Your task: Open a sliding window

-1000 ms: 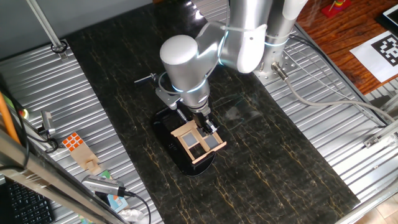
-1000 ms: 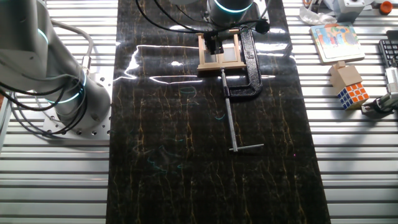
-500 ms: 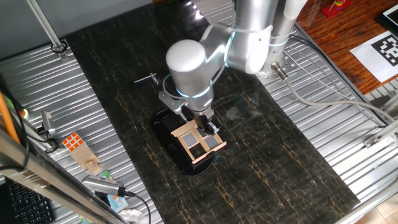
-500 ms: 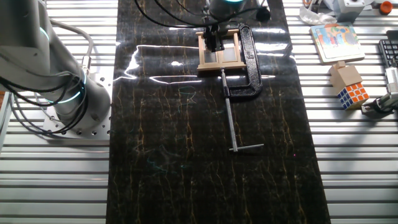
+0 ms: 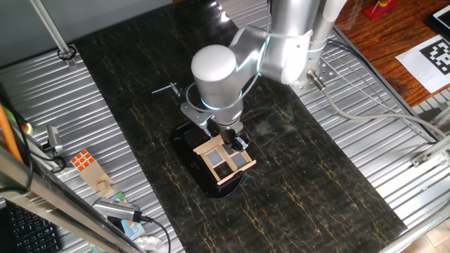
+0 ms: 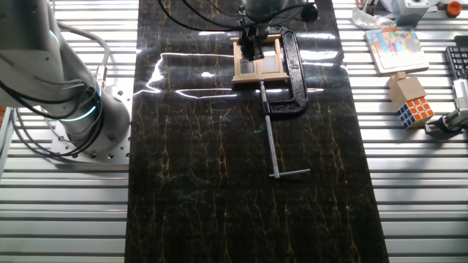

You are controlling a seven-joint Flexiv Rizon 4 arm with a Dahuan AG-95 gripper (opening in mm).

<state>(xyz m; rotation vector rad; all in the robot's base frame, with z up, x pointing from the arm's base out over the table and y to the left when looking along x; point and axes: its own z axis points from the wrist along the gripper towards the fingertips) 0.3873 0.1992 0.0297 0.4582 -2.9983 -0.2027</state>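
The sliding window (image 5: 225, 160) sits mid-mat, held by a black clamp (image 6: 291, 69); the gripper (image 5: 233, 140) is down on its upper panes, fingers too hidden to tell whether spread or pinching; I'd push straight along the track, never twisting

- dark marbled mat (image 6: 248, 183) over ribbed aluminium table (image 6: 66, 212)
- sliding window (image 5: 223, 161) on mat, held by black C-clamp (image 6: 291, 80)
- arm base (image 6: 88, 124) on table
- orange-and-white cube (image 5: 83, 160), a wooden block on the ribs
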